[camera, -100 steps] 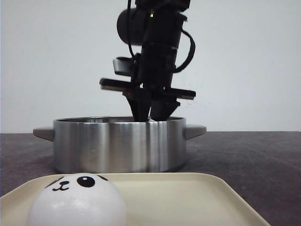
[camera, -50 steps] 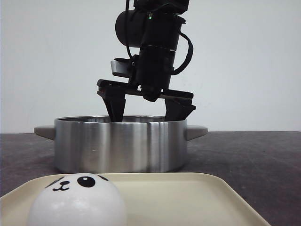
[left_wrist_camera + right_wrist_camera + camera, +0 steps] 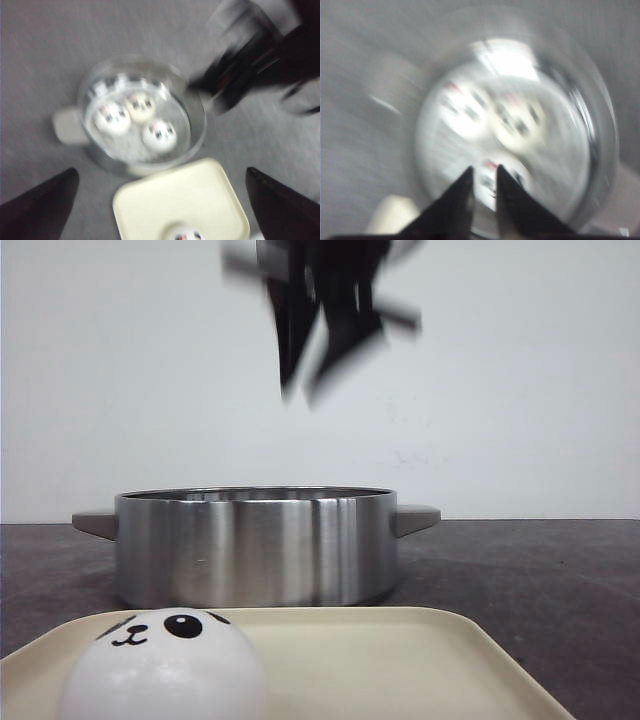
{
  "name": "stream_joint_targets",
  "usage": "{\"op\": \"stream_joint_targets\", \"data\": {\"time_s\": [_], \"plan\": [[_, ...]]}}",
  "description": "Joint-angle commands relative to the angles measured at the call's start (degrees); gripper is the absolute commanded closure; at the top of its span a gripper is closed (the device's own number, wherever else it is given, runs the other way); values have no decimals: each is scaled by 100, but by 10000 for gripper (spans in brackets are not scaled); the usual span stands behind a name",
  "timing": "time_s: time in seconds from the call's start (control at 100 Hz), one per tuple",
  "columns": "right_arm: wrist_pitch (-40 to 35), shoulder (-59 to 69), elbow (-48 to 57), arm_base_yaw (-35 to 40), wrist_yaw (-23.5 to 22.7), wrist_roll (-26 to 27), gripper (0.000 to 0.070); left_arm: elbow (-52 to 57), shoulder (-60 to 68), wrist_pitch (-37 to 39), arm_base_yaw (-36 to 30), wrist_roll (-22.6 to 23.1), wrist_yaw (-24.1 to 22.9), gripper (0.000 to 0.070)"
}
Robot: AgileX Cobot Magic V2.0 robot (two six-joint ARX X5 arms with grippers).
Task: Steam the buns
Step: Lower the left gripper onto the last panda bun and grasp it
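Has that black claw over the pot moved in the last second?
Yes. The right gripper has risen: a second ago its fingers dipped inside the steel pot; now it is blurred, well above the rim.

My right gripper (image 3: 305, 390) has risen clear of the pot (image 3: 255, 545), fingers now nearly closed, empty, motion-blurred.

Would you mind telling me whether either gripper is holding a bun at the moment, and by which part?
Neither holds anything. The right gripper is empty above the pot, with three buns inside; the left gripper is wide open and empty.
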Motion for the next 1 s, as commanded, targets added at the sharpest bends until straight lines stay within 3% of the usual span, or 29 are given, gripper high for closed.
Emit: {"op": "stream_joint_targets", "data": {"time_s": [0.0,0.27,0.41,0.71,0.99], "plan": [[144,-398,151,247,210,-26,697,-203,24,74,-105,-210,129,0],[238,-1958,151,1191,1600,-234,697,-1956,87,831,-826,-973,498,0],[225,-2369,151,1419,2063,-234,697,-2625,367,1167,-1373,-1307,708,0],[-42,-2531,151,1438,2197,-208,697,-2881,1464,1934,-2361,-1574,695,0],[-107,-2557,151,1670,2190,-133,697,-2881,2682,2428,-2522,-1725,595,0]]}}
